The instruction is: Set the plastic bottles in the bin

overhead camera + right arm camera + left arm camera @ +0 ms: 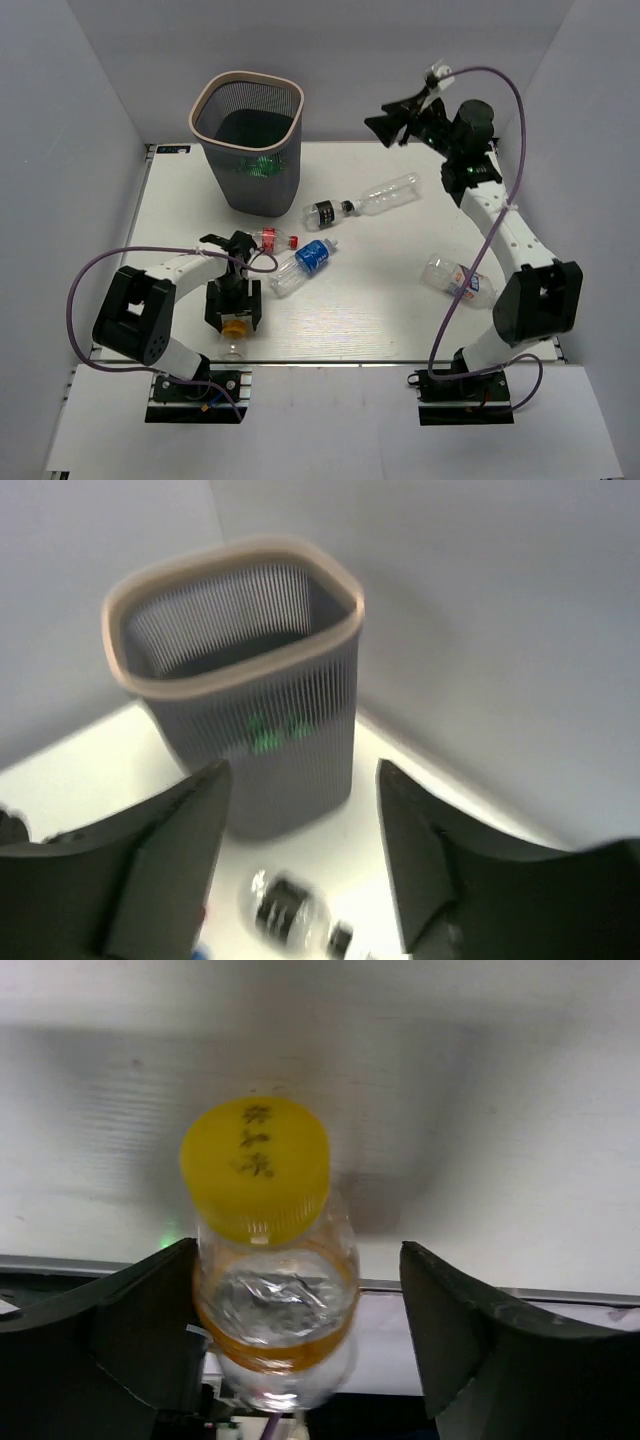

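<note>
— From above, what do we have?
— Our left pincer [234,318] is down at the near edge of the table [400,330], pointing downward, with a yellow-capped bottle [233,338] between its jaws. Our right pincer [386,126] hangs high, off to the right of the bin [250,190], carrying nothing.
— And the other bottles?
— Five lie loose. A red-capped bottle [272,238] and a blue-label bottle [305,262] are just behind the left pincer. A black-label bottle [362,203] and a clear one lie below the right pincer, and a fifth bottle [457,278] beside the right arm. Something green [262,166] shows through the bin's mesh, so we judge one is in already.
— The left wrist view?
— The jaws are released, straddling the bottle below its cap [255,1168]. One finger [120,1330] touches the bottle; the other finger [470,1340] stands apart. We judge they are spread wide so they can close round the body, not the cap.
— So no grip?
— Not yet, as far as we see.
— The right wrist view?
— Blurred. The jaws are released and empty. The bin stands upright straight ahead of them, mouth open, with the black-label bottle below. We judge the pincer is held high to clear the rim.
</note>
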Available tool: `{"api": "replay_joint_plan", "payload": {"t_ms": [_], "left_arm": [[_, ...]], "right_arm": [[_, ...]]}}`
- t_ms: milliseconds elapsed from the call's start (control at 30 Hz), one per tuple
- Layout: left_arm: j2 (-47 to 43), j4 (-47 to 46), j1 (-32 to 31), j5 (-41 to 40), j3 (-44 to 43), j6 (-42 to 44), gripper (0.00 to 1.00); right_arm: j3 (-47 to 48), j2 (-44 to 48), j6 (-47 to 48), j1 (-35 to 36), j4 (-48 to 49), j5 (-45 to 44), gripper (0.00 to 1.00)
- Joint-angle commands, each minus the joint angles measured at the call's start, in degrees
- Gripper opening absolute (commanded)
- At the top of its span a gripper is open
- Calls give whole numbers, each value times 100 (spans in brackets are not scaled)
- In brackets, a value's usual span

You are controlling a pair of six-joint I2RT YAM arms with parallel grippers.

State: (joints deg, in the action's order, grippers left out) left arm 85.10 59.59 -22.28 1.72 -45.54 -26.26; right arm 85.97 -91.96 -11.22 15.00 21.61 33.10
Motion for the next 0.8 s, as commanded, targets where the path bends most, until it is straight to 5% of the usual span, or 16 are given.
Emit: {"api": "replay_joint_plan", "payload": {"t_ms": [0, 33, 133, 200, 333, 367, 500, 533, 767], "left_arm": [[-20, -53, -144, -128, -60, -46, 88], [-20, -53, -145, -128, -147, -46, 65], [-90, -106, -197, -128, -437, -107, 31], [-274, -27, -311, -128, -867, -107, 5], [-397, 88, -425, 501, -1965, 470, 0], [-398, 88, -487, 688, -2516, 621, 0], [-179, 1, -602, 2152, -4153, 1280, 0], [-108, -140, -602, 2340, -4774, 1351, 0], [928, -1533, -462, 2704, -7134, 1002, 0]], "right_arm": [[-851, 501, 401, -181, -630, 354, 64], [-1107, 582, 558, -226, -657, 424, 52], [-1495, 855, 919, -445, -1078, 487, 34], [-1645, 891, 1383, -664, -1620, 373, 30], [-1356, 576, 2053, -929, -2807, 153, 38], [-1260, 522, 2393, -1060, -3107, 127, 57], [-358, -74, 3413, -1394, -4557, 91, 90], [-223, -268, 3756, -1421, -5404, 135, 90], [34, -568, 4497, -1825, -6940, 29, 90]]}}
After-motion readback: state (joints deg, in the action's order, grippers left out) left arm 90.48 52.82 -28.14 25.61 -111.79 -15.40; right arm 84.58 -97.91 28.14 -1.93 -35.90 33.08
